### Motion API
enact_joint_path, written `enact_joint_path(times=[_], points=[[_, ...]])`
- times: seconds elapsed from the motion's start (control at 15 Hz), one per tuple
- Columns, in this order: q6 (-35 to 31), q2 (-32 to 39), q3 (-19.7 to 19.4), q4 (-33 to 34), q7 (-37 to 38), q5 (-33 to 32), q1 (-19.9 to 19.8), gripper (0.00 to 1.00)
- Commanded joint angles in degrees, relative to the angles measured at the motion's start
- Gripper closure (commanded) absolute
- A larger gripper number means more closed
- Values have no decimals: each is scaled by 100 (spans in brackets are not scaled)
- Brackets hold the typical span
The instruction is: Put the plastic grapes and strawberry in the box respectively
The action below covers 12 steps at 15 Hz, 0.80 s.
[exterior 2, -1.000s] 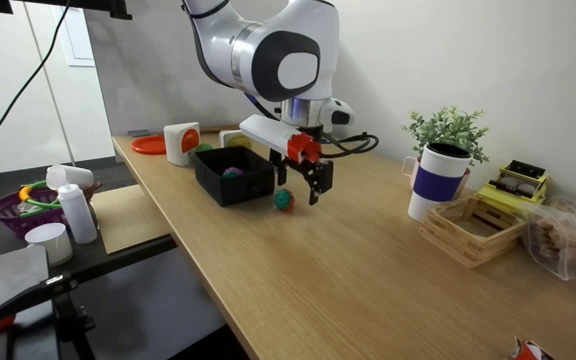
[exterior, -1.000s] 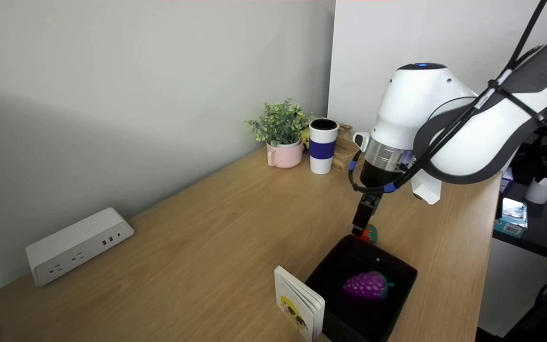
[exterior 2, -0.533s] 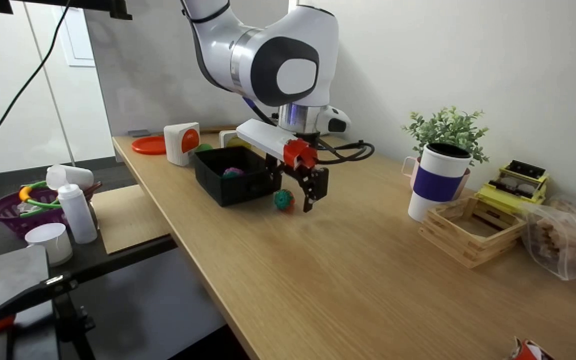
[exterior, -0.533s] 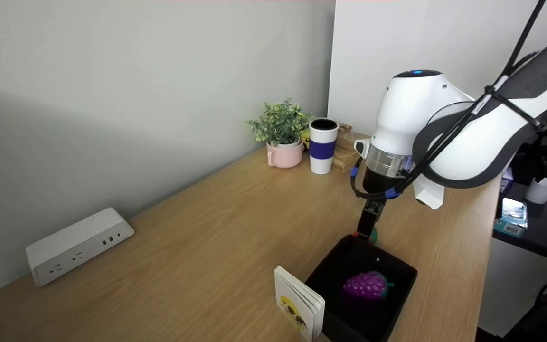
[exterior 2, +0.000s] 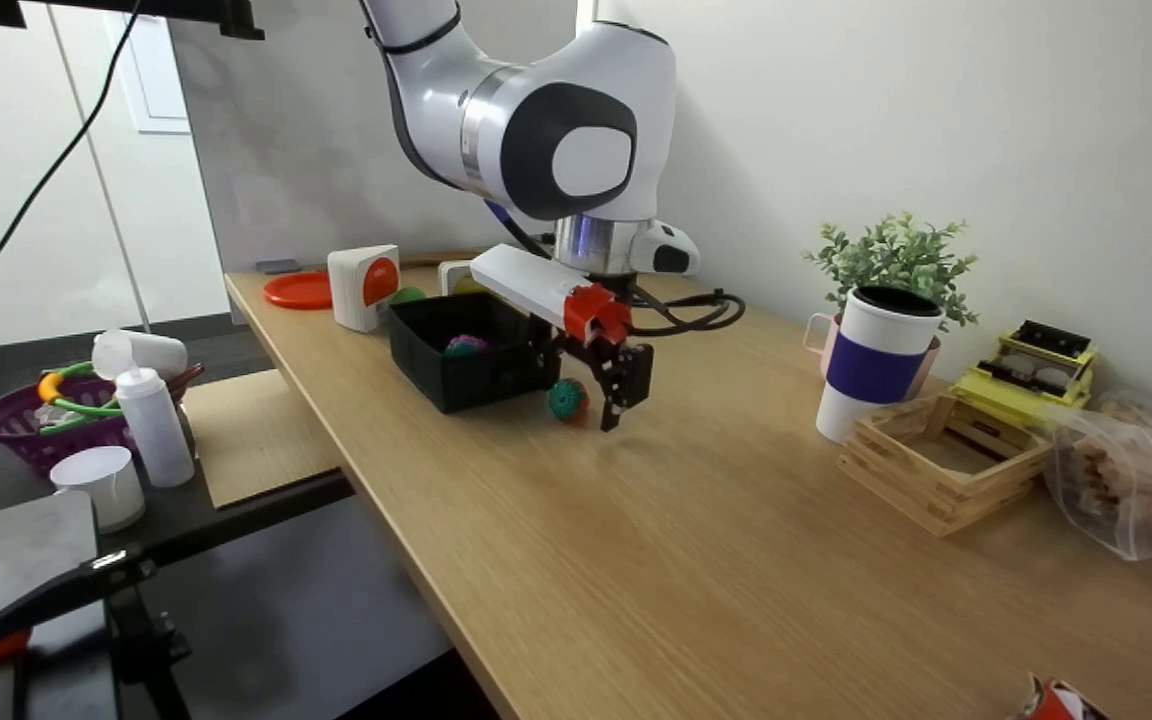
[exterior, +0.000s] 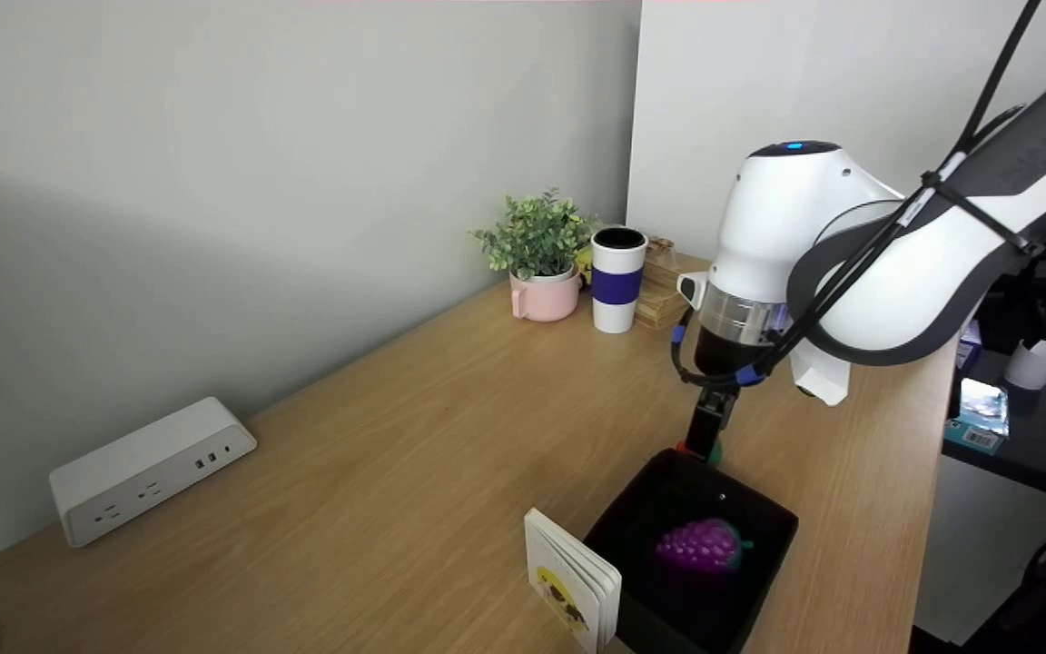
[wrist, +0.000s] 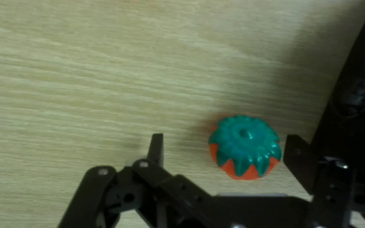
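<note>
Strawberry, green cap showing in wrist view, lies on tabletop outside black box, just beside its wall. Gripper spread, pinching nothing; fruit appears between fingers, much nearer box-side finger. That finger stands close to box wall; whether touching, I cannot tell. Plastic grapes already lie inside box. My worry: closing off-centre could roll rounded fruit away; pressing lower could catch box rim, shoving box.
</note>
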<state>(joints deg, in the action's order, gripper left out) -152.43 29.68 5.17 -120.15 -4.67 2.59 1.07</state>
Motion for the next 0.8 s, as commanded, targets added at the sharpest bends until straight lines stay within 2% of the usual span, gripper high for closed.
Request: enact_joint_path(times=[0.0,0.27,0.33,0.73], points=[[140,41,33,125,-1,43,-8,32],[143,39,33,148,1,26,7,61],[144,41,33,152,1,25,9,65],[132,-16,14,125,18,-10,40,72]])
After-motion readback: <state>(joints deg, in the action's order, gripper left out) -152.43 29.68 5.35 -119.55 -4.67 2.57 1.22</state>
